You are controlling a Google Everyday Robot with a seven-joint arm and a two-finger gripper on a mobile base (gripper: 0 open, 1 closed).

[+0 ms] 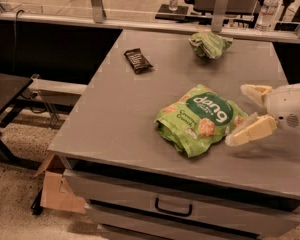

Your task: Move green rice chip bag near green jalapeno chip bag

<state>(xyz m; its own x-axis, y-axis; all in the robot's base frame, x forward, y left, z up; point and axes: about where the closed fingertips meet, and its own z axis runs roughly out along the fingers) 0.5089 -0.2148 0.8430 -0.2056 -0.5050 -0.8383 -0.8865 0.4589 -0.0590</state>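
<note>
The green rice chip bag (200, 118), light green with a dark "dang" oval, lies flat on the grey table (115, 119) near its front edge. The green jalapeno chip bag (210, 44), small and wrinkly, sits at the table's far side. My gripper (242, 115) reaches in from the right at the rice bag's right edge. Its cream fingers (252, 131) are spread open, one above and one below the bag's corner, holding nothing.
A small black bar wrapper (138, 61) lies at the far left of the table. Water bottles (268, 4) stand behind a rail at the back. A drawer handle (173, 207) is under the table front. A cardboard box (57, 189) sits on the floor at left.
</note>
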